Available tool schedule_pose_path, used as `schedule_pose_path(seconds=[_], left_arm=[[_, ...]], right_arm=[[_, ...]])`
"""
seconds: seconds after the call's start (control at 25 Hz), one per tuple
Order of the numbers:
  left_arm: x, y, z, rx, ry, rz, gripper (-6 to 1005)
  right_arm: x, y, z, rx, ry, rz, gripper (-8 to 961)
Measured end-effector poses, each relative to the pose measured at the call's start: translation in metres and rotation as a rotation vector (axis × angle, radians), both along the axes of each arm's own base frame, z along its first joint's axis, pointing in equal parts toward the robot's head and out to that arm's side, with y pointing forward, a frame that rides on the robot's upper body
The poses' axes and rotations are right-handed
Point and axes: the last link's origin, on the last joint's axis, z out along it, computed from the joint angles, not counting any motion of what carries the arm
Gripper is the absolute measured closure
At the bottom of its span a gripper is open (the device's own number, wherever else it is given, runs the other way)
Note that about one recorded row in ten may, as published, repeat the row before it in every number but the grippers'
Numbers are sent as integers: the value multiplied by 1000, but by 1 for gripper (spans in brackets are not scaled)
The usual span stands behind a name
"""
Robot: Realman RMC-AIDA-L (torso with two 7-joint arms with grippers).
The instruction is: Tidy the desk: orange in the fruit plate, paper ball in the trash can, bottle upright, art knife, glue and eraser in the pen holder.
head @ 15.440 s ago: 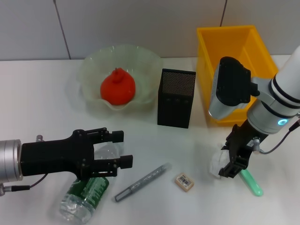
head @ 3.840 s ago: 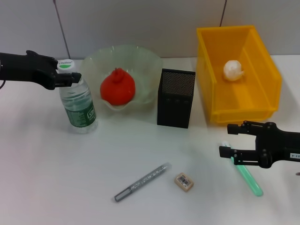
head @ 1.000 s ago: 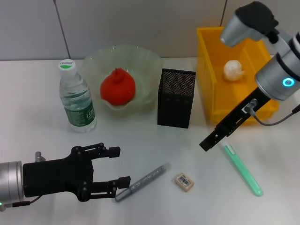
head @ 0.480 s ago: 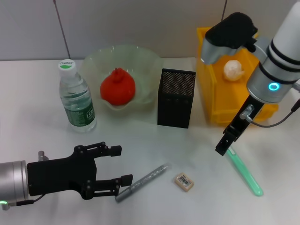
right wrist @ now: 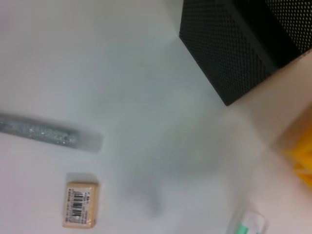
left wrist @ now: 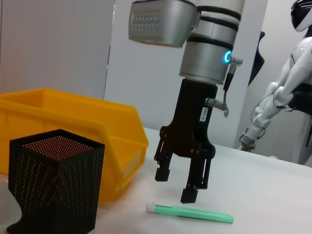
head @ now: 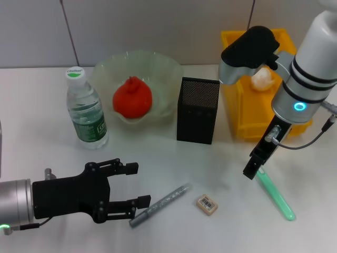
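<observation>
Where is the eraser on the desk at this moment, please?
In the head view the eraser lies flat near the front of the desk, right of centre, just right of the silver pen's tip and in front of the pen holder.

You have a red-orange lumpy fruit (head: 132, 97) in a translucent pale-green scalloped bowl (head: 105, 75) at the back, left of centre. Left of it, the clear plastic bottle (head: 87, 113) wears a dark green label and a pale green-white cap. The square mesh cup (head: 197, 110) at centre is black; the rectangular plastic bin (head: 244, 115) to its right is bright yellow. Nearer you lie a glittery grey stick (head: 160, 204), a tan block with a white barcode label (head: 206, 204), and a mint-green stick (head: 276, 195) on the white desk (head: 47, 147).
</observation>
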Motion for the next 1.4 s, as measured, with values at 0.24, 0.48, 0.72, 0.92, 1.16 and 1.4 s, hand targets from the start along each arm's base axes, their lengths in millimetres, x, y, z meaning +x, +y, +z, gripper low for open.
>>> schedule_pose_path(seconds=[0.24, 0.48, 0.72, 0.92, 1.16, 1.4], left_arm=[[1, 0, -1, -1, -2, -2, 200], [2, 1, -1, -2, -2, -3, 200], [2, 2, -1, 0, -1, -2, 200], [1, 3, -1, 3, 4, 3, 201], [1, 3, -1, 4, 4, 4, 201], [1, 3, -1, 4, 4, 4, 202]], right_arm=[[6, 2, -4, 25, -2, -3, 168], [15, 1, -11, 27, -20, -7, 168], [19, 0, -14, 30, -19, -14, 168], [23, 0, -15, 29, -19, -19, 168], [26, -1, -15, 34, -15, -23, 168], [31, -3, -16, 34, -15, -31, 342]])
